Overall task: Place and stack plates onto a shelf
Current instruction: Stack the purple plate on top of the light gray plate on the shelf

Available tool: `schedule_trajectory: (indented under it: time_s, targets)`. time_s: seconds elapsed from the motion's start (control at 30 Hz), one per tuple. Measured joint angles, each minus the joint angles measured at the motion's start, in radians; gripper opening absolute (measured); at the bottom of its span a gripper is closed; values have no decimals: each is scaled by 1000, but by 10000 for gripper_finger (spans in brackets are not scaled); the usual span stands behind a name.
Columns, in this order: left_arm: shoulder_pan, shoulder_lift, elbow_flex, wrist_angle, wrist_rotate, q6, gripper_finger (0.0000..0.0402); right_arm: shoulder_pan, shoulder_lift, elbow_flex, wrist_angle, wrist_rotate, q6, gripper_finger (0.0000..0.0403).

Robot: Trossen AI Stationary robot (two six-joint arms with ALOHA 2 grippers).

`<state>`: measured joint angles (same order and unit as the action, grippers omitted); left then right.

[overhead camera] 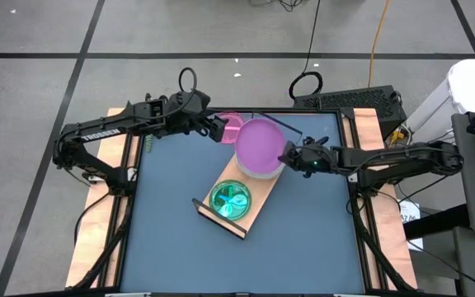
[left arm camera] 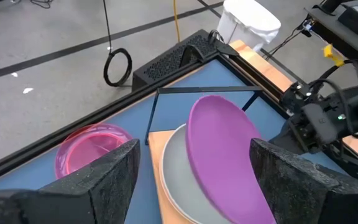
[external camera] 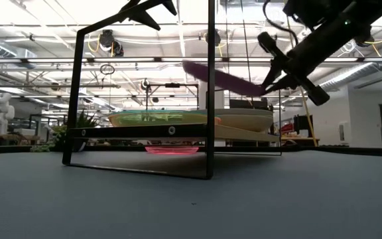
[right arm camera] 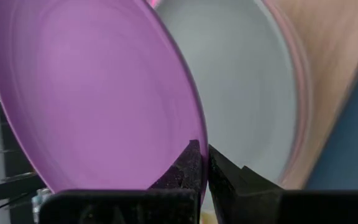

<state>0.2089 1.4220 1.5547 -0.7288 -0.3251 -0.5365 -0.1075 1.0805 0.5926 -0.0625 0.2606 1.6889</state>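
The right end effector (overhead camera: pixel 288 156) pinches the rim of the purple plate (overhead camera: pixel 259 145) between its two fingers (right arm camera: pixel 188 163), holding it tilted in the air above the far end of the shelf (overhead camera: pixel 256 208), over the pale plate (left arm camera: pixel 178 180) that already tops the stack of large plates there. In the low view the purple plate (external camera: pixel 221 78) slopes down toward the end effector and does not appear to touch the stack beneath. The green plate (overhead camera: pixel 230 199) sits on the near end of the shelf, and a pink plate (overhead camera: pixel 231 128) lies on the bench (overhead camera: pixel 171 247) behind the shelf, just beside the left end effector (overhead camera: pixel 218 129), whose fingers stand spread and empty. The main risk lies in the edge grip: a thin, smooth rim held at one point can pivot or slip, so the plate may drop early and land off-centre. If it is let go while so steeply tilted, its raised edge may fall hard, skid across the pale plate and slide off the shelf onto the bench. A descent that is too low could press the fingers against the stack and shift it or the light shelf.
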Motion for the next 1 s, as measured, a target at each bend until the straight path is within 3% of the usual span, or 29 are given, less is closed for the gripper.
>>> schedule_trajectory:
  time_s: [0.43,1.0]
  targets:
    - [0,0,0,0,-7,-8,305,-31,74,0,-19,-55,-55,0]
    - [0,0,0,-4,-8,0,305,-31,79,0,-48,-29,-56,8]
